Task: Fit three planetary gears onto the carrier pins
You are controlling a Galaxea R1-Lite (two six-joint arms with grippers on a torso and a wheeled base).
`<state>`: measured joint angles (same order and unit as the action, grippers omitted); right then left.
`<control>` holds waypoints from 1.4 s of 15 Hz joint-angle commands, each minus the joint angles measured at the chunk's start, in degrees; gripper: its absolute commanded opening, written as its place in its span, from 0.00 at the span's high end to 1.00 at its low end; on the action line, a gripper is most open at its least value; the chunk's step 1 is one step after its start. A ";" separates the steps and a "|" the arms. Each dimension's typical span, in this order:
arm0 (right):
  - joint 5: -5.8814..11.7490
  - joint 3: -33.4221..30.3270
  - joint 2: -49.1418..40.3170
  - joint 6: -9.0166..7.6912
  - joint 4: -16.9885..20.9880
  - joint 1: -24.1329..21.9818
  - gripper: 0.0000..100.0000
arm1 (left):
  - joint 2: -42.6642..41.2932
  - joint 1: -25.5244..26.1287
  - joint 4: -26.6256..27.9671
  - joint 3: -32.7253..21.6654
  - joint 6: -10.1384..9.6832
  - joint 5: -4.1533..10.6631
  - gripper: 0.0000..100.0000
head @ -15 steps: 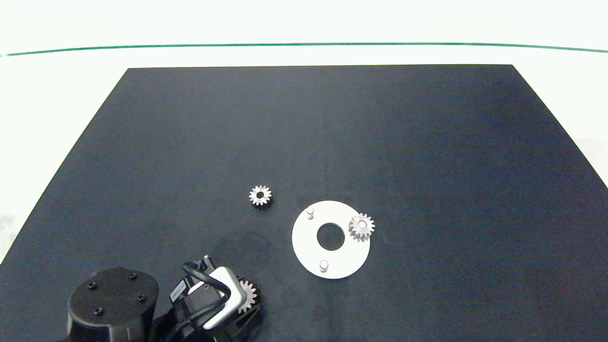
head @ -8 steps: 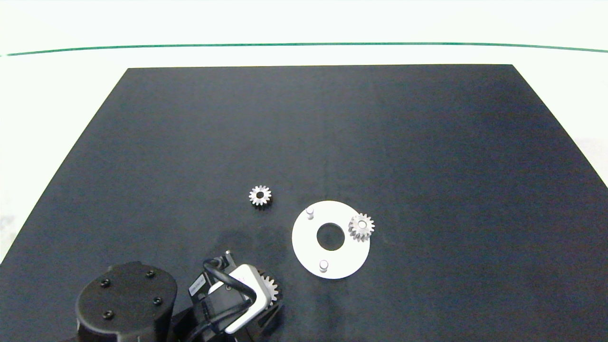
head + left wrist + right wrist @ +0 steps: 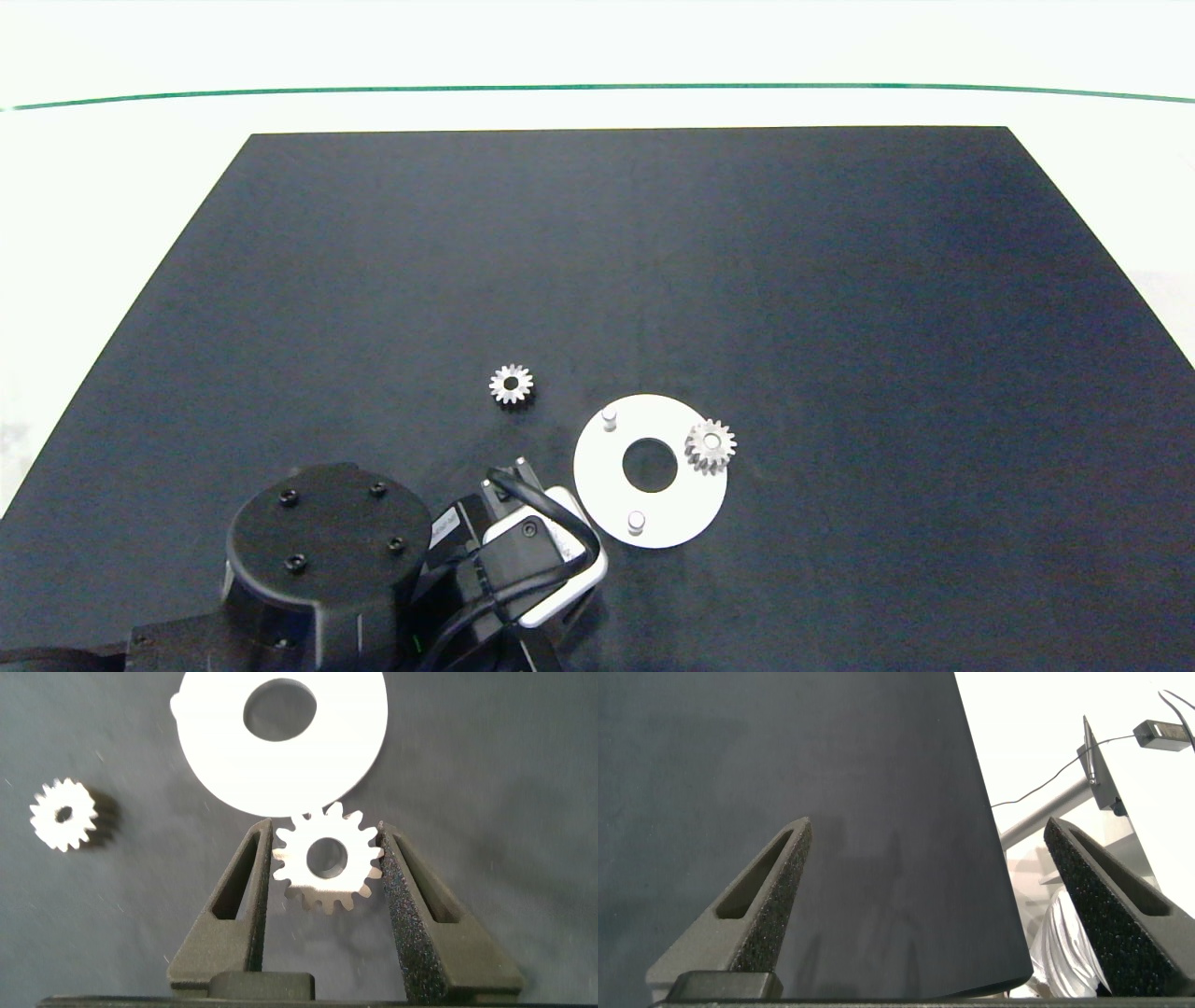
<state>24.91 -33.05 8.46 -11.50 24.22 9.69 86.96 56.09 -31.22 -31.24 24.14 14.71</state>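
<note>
A white disc [image 3: 691,504] lies on the black mat with two bare carrier pins [image 3: 610,416] [image 3: 637,521]. One planetary gear [image 3: 710,446] sits on the third pin at the disc's right rim. A second gear [image 3: 512,384] lies loose on the mat, up and left of the disc. My left gripper [image 3: 326,831] is shut on a third gear [image 3: 327,859], held flat just short of the disc's near rim [image 3: 355,747]. In the head view my left wrist [image 3: 537,560] hides that gear. My right gripper [image 3: 926,831] is open and holds nothing, out of the head view.
The black mat [image 3: 840,280] covers most of a white table [image 3: 93,187], with a green line [image 3: 597,88] across the far side. In the right wrist view the mat's edge [image 3: 990,859] shows, with cables and a metal stand [image 3: 1097,765] beyond it.
My left arm has moved right and slightly away from the near edge, carrying its gear up to the disc's near-left rim. The held gear has slipped under the wrist in the head view.
</note>
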 commanded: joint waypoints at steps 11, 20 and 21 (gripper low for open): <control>0.14 0.70 -0.37 -0.28 0.12 -0.02 0.00 | 7.79 5.08 0.28 -7.78 1.09 2.60 0.81; 0.14 0.53 -0.46 -0.28 0.12 0.06 0.00 | 10.08 4.64 0.99 -10.68 1.18 2.60 0.81; 0.14 0.53 -0.46 -0.37 0.12 -0.02 0.00 | 10.43 4.64 0.99 -10.86 1.18 2.60 0.81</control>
<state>24.91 -32.50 8.01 -11.79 24.20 9.70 96.83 60.72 -30.01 -41.89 25.19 17.19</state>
